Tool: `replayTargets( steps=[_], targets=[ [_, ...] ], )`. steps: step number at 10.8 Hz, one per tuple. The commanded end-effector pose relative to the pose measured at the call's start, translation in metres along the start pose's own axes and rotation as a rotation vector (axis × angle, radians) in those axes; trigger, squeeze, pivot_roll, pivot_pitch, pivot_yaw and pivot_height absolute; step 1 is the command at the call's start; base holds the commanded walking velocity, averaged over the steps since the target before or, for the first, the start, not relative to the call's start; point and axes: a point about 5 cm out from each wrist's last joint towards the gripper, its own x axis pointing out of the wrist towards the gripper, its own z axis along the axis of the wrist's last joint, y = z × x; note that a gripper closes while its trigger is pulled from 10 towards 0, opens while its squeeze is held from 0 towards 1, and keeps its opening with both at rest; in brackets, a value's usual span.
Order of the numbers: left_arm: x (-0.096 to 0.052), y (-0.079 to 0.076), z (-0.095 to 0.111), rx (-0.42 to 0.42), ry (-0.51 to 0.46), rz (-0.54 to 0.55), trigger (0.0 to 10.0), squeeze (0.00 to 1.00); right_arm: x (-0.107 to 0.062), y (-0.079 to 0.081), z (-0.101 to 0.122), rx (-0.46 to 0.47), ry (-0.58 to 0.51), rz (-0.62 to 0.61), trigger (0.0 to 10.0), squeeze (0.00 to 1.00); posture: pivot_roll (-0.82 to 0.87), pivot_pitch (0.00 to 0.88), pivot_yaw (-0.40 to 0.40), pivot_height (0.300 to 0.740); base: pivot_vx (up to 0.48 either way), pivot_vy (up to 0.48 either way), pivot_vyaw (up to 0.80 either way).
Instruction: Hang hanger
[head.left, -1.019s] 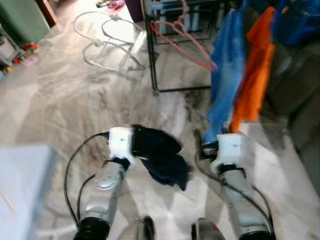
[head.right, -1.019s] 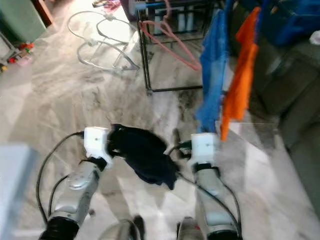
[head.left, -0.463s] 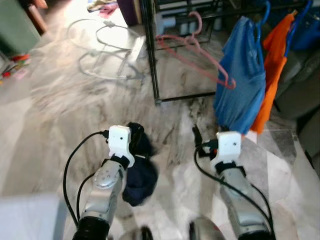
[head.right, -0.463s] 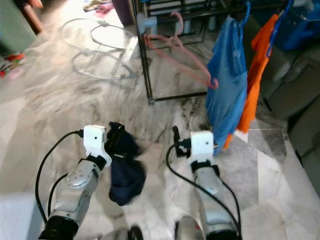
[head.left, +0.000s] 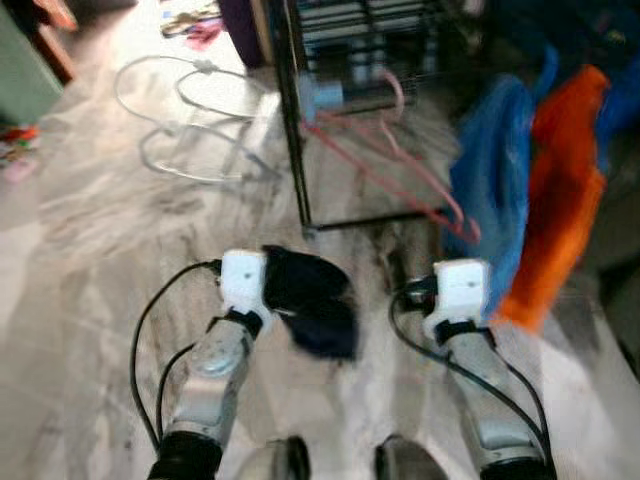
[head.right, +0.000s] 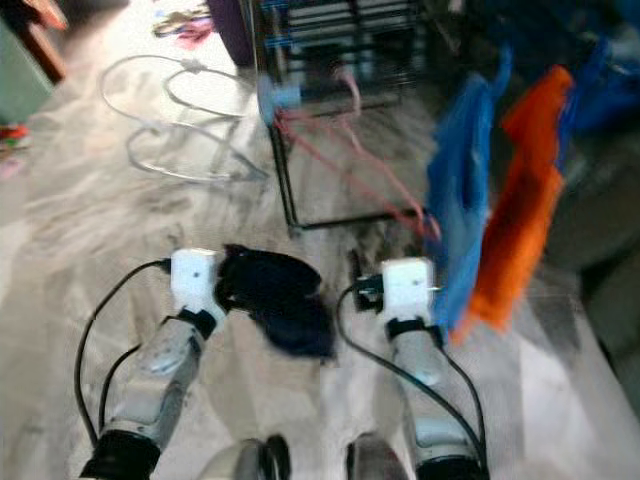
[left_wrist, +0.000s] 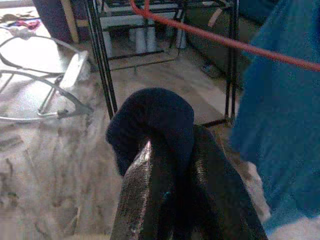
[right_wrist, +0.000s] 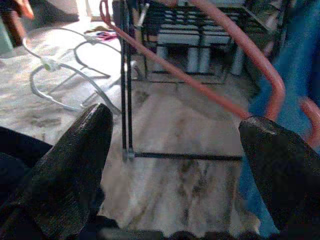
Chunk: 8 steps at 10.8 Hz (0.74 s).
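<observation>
Left end effector (left_wrist: 170, 200): its two black fingers are closing tightly on a dark navy garment (head.left: 312, 300), which is bunching over the fingertips and drooping toward 5 o'clock of the wrist in the head views. Right end effector (right_wrist: 175, 150): its fingers are standing spread wide with nothing between them, and they are pointing toward the pink hanger (head.left: 385, 165). The hanger is hooked on the black metal rack (head.left: 290, 120) at about 12 o'clock from the right end effector, with its long bar slanting down toward 4 o'clock and ending beside the blue garment (head.left: 495, 180); an orange garment (head.left: 565, 200) is hanging just beyond that, at roughly 1 o'clock from the right wrist. Judged from its thin, curved outline, the hanger is likely light and stiff, with a smooth, somewhat slippery coating, so it may pivot in a loose pinch; the straight slanting bar or the neck below the hook appear the surest places to grip. The navy cloth is soft and limp and will probably sag wherever it is unsupported. Both silver arms are reaching forward and low over the marble floor (head.left: 110, 250), forearms roughly parallel, wrists level. A white wire frame (head.left: 190, 120) is lying at 11 o'clock. The head views are blurring.
</observation>
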Motion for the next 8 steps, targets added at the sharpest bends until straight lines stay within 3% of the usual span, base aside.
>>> replayTargets(
  steps=[1, 3, 8],
  targets=[
    [0.000, -0.004, 0.001, -0.012, -0.009, -0.010, 10.0, 0.00, -0.004, 0.001, 0.000, -0.054, 0.001, 0.031, 10.0, 0.00, -0.16, 0.243, 0.098, 0.740, 0.480, 0.000, 0.00],
    [-0.001, -0.005, 0.002, -0.038, -0.019, -0.022, 10.0, 0.00, -0.003, 0.014, 0.008, -0.125, -0.040, 0.101, 10.0, 0.00, -0.16, 0.246, 0.101, 0.740, 0.000, 0.000, 0.00],
    [-0.002, -0.005, 0.002, -0.032, -0.012, -0.025, 10.0, 0.00, -0.006, 0.020, 0.008, -0.118, -0.033, 0.129, 10.0, 0.00, -0.16, 0.248, 0.104, 0.740, 0.000, 0.000, 0.00]
  ],
)
